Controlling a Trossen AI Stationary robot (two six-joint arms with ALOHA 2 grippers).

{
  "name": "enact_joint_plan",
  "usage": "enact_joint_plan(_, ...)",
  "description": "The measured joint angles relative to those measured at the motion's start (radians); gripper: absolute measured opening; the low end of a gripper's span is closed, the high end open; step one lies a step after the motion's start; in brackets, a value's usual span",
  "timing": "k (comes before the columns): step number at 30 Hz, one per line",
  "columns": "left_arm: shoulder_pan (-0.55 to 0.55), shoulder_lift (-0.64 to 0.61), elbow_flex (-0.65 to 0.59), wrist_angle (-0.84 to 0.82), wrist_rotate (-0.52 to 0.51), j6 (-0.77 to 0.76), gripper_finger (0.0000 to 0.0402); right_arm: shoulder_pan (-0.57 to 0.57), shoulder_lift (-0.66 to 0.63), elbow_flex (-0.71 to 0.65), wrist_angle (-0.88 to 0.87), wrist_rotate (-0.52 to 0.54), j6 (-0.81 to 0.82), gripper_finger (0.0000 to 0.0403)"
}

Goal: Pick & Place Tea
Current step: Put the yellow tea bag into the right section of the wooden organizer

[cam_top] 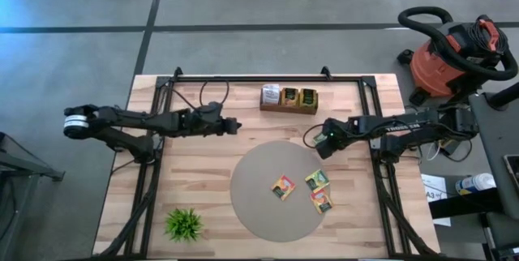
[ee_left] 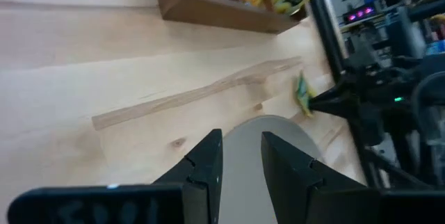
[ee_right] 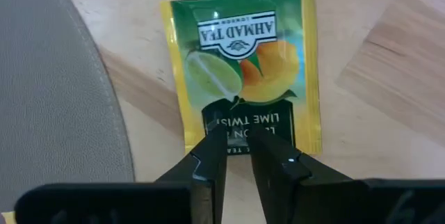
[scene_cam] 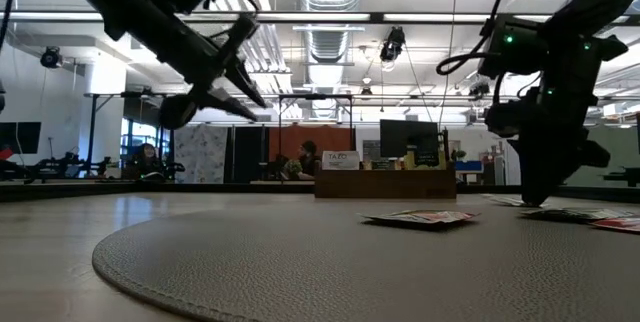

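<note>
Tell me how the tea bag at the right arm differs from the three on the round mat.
The bag at the right gripper is off the mat, over bare wood; the three lie on it. The gripper is at that bag; the three lie free. All are small flat square sachets. The left gripper is moving, raised.

Pale wooden tabletop point(cam_top: 203, 156) carries a round grey mat point(cam_top: 259, 204) at its centre-front. Three square tea sachets point(cam_top: 283, 186) lie on the mat's right half, close together. Brown wooden box of tea packets point(cam_top: 289, 99) sits at the back edge, behind the mat. Small green plant point(cam_top: 184, 224) front-left, well apart from the mat. One more flat tea sachet point(ee_right: 241, 67) lies on bare wood just beside the mat's right rim, under the right gripper point(ee_right: 236, 156). Left gripper point(cam_top: 235, 125) hangs left of the box.
</note>
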Motion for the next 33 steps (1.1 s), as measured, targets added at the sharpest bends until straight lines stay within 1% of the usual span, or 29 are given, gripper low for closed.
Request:
enact_joint_plan(4,0.000,0.067,0.000,0.040,0.006,-0.004,0.0094,0.002,-0.001,-0.028,0.031,0.000,0.001,0.0066)
enact_joint_plan(8,0.000,0.119,0.000,0.129,0.009,-0.004,0.0094,0.002,0.038,-0.034,0.159,-0.002,-0.012,0.0066)
enact_joint_plan(13,0.000,0.151,0.000,0.201,0.009,-0.012,0.0094,0.002,0.180,-0.014,0.333,-0.010,-0.028,0.0065)
enact_joint_plan(17,0.000,0.149,0.000,0.203,0.009,-0.038,0.0094,0.002,0.306,0.023,0.475,-0.014,-0.075,0.0065)
enact_joint_plan(20,0.000,0.148,0.000,0.203,0.009,-0.056,0.0094,0.002,0.378,0.073,0.552,-0.019,-0.134,0.0065)
enact_joint_plan(26,0.000,0.148,0.000,0.203,0.009,-0.084,0.0094,0.002,0.523,0.246,0.549,-0.012,-0.261,0.0066)
enact_joint_plan(29,0.000,0.148,0.000,0.203,0.009,-0.087,0.0094,0.001,0.589,0.337,0.547,-0.060,-0.313,0.0066)
enact_joint_plan(31,0.000,0.148,0.000,0.203,0.009,-0.088,0.0094,0.000,0.609,0.390,0.539,-0.097,-0.334,0.0066)
enact_joint_plan(33,0.000,0.148,0.000,0.203,0.009,-0.088,0.0094,0.004,0.612,0.429,0.518,-0.102,-0.371,0.0066)
